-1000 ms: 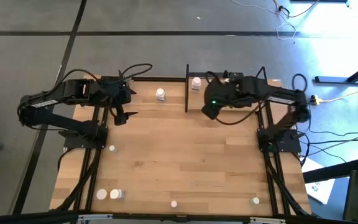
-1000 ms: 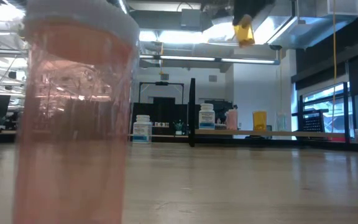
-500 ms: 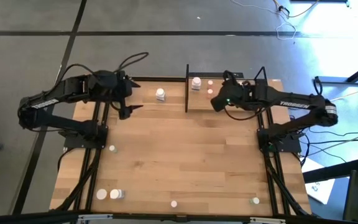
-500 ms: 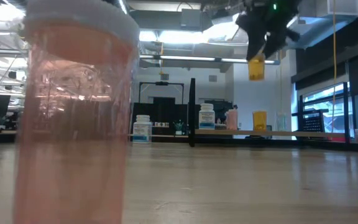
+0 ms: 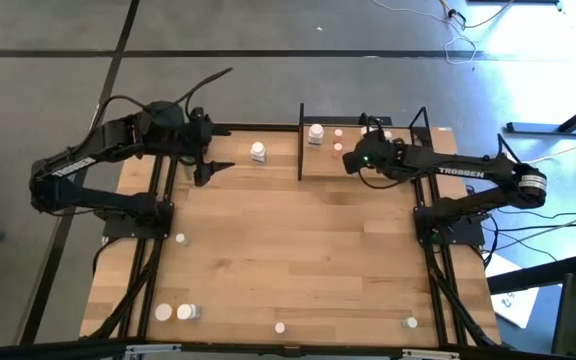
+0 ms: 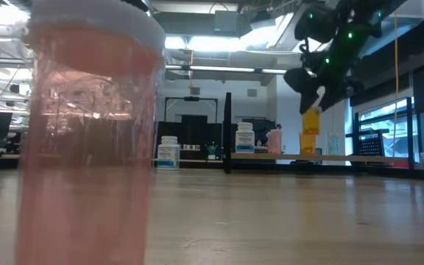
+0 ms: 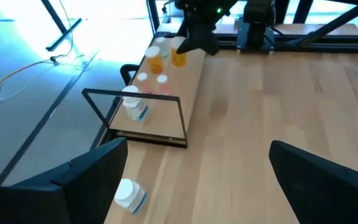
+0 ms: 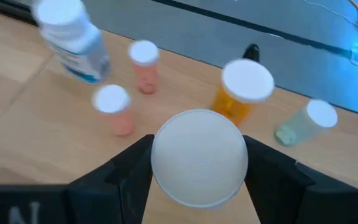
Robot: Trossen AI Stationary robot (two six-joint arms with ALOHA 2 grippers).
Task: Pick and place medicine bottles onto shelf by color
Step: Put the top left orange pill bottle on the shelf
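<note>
My right gripper [image 5: 354,158] hangs over the shelf [image 5: 315,162] at the table's far edge, shut on an orange medicine bottle [image 6: 311,121] with a white cap. On the shelf board stand a white bottle [image 8: 73,38], two pink ones [image 8: 145,65], and an orange one [image 8: 241,92]. A pale green bottle [image 8: 303,122] stands upright there. My left gripper [image 5: 213,167] is open at the far left, beside a white bottle [image 5: 258,152] that stands on the table. My right gripper pinches the orange bottle at its white-capped upper end [image 8: 160,158] between its two fingers [image 8: 126,171], one on each side. The fingers slant down from above. The bottle hangs below them, about upright, clear of the shelf board and just over the orange bottle standing there.
A big pink bottle [image 6: 87,140] stands right in front of the low camera. Several white-capped bottles stand near the table's near edge [image 5: 163,312] [image 5: 280,327] [image 5: 410,322], and one at the left [image 5: 180,238]. Black shelf posts [image 5: 300,140] rise by the shelf.
My right gripper has come down over the shelf with the orange bottle, reaching farther toward the far edge and rolling its wrist; the bottle now hangs just above the shelf's orange bottle. My left gripper has swung a little toward the far edge, staying open.
</note>
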